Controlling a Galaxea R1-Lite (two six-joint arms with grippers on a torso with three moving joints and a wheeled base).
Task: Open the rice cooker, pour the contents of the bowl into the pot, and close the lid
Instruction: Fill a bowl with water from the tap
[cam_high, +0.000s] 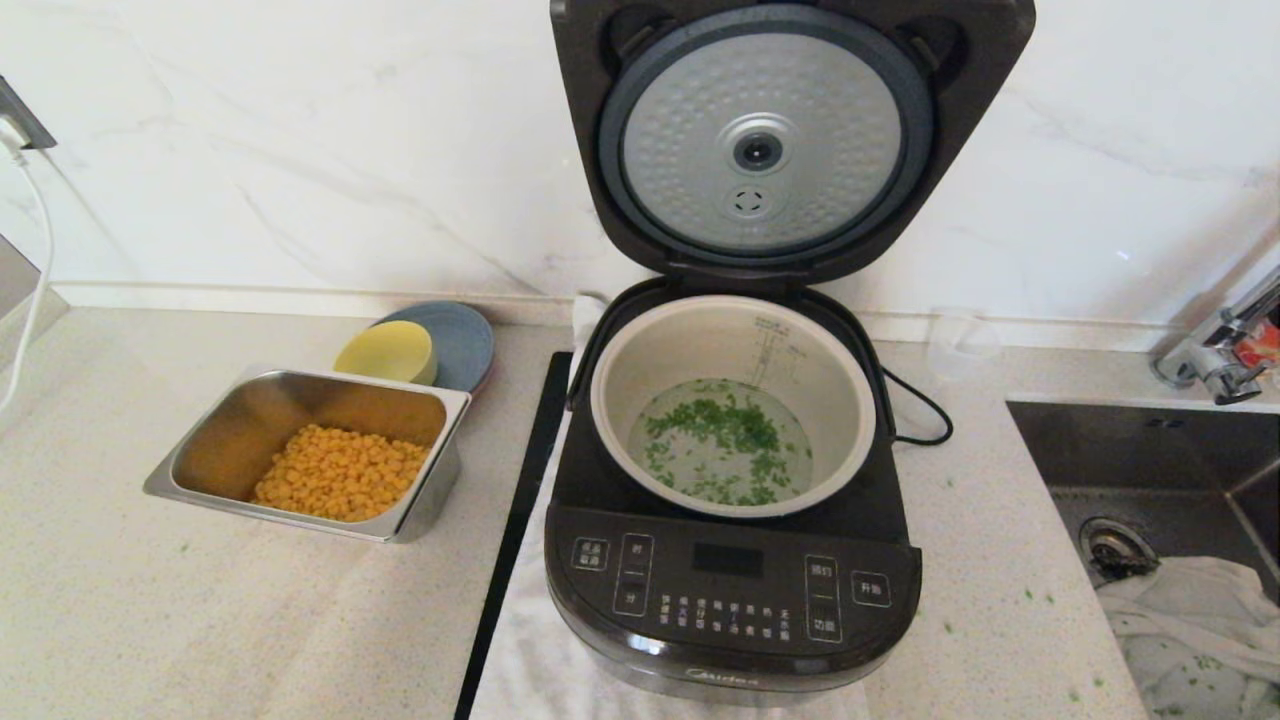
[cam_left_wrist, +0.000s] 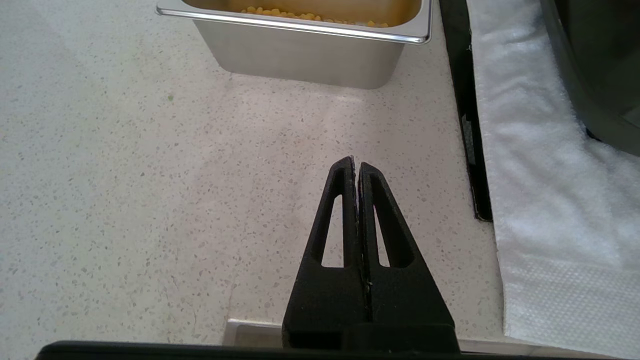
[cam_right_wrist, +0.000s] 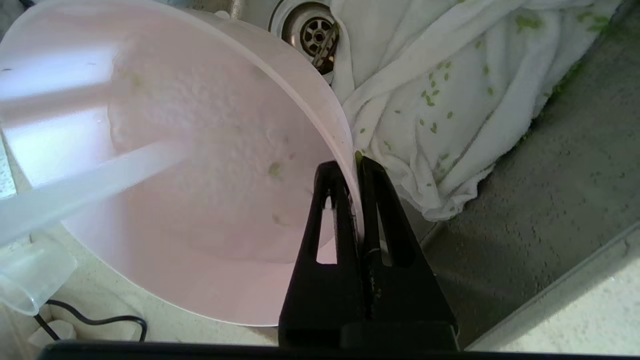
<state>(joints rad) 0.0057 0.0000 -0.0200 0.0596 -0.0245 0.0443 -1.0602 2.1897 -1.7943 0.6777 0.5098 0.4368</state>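
Head view high over counter (cam_high: 150, 600); wrist views close behind jaws, left sharing steel tray (cam_left_wrist: 300, 55), right sink (cam_right_wrist: 550, 175).

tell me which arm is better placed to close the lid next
Left. The left end effector is shut on nothing, over bare counter beside the rice cooker. The right end effector grips the emptied bowl over the sink. The lid stands open.

You have the rice cooker (cam_high: 733, 560) on a cloth (cam_high: 530, 660), its lid (cam_high: 770, 140) raised behind the pot (cam_high: 733, 400), the contents (cam_high: 720, 440) inside. Left of it sits a steel tray (cam_high: 310, 455) holding corn kernels (cam_high: 340, 485); behind that, a yellow bowl (cam_high: 387, 352) on a plate (cam_high: 465, 340). The sink (cam_high: 1150, 480) lies right.
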